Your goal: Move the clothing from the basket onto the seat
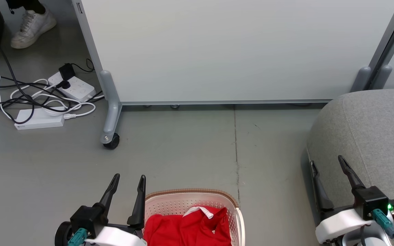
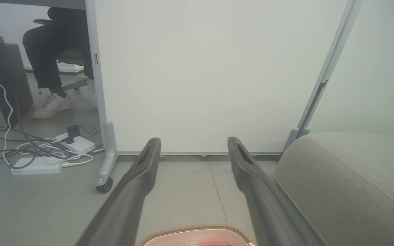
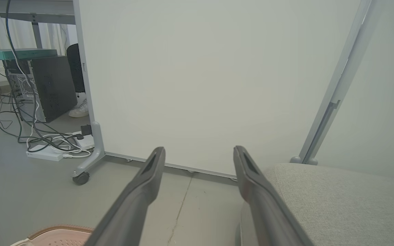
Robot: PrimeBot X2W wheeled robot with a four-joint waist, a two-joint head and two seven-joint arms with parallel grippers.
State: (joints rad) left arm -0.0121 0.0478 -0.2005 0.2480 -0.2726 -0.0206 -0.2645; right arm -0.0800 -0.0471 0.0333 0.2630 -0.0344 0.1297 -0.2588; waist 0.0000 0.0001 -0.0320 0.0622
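Left fingers and right fingers stand apart, empty; clothing lies in basket beside the left.

Clothing in basket; seat right; partition behind.

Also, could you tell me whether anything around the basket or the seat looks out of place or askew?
Nothing serious: the clothing lies bunched inside the basket, which stands upright on the floor, apart from the seat. The only untidy spot is the tangle of cables around the power strips, far left.
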